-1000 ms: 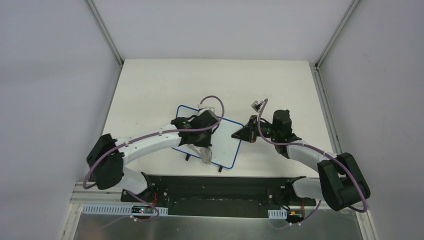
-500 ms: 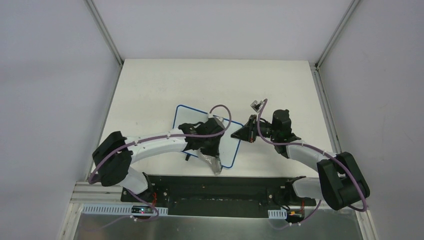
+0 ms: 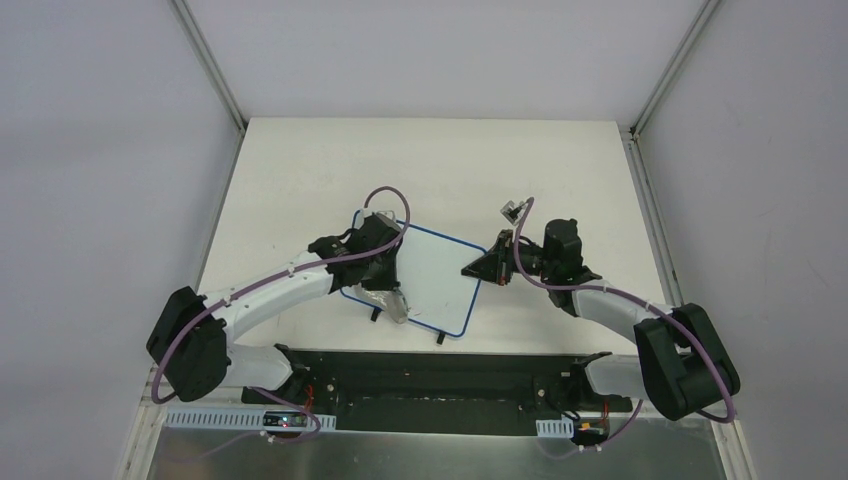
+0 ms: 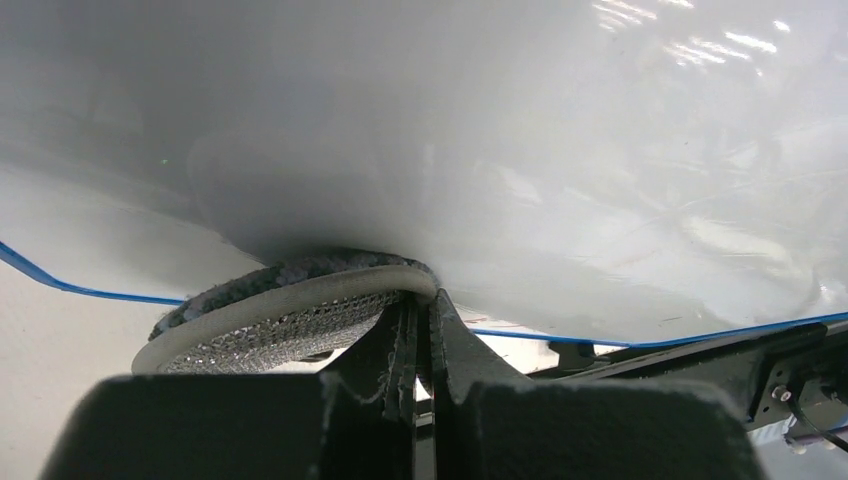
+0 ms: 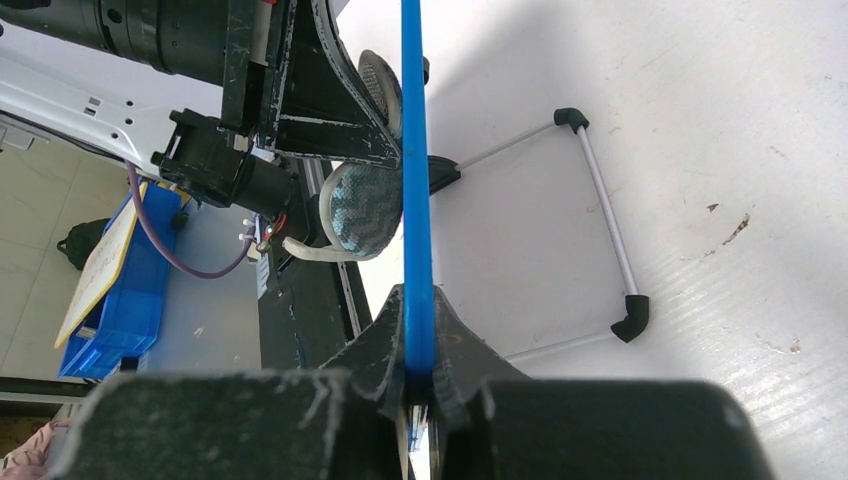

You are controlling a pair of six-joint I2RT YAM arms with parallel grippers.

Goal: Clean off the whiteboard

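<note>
The whiteboard (image 3: 440, 275), white with a thin blue frame, stands tilted on the table. Its visible face shows no writing. My left gripper (image 3: 385, 290) is at the board's left part, shut on a small grey wiping cloth (image 3: 397, 307). In the left wrist view the cloth (image 4: 290, 305) is folded against the white face (image 4: 520, 150), just above the pinched fingers of the gripper (image 4: 420, 305). My right gripper (image 3: 482, 268) is shut on the board's right edge. The right wrist view shows the blue frame (image 5: 414, 150) clamped in that gripper (image 5: 420, 375), with the cloth (image 5: 360, 210) on the far side.
The board's wire stand with black feet (image 5: 630, 320) rests on the white table (image 3: 300, 180). A black base rail (image 3: 430, 375) runs along the near edge. Grey walls enclose the table on three sides. A blue bin (image 5: 130, 290) sits on the floor beyond the table.
My left gripper swept the cloth first toward the board's lower right, then back across to its left part. The right gripper stayed clamped on the right edge.
</note>
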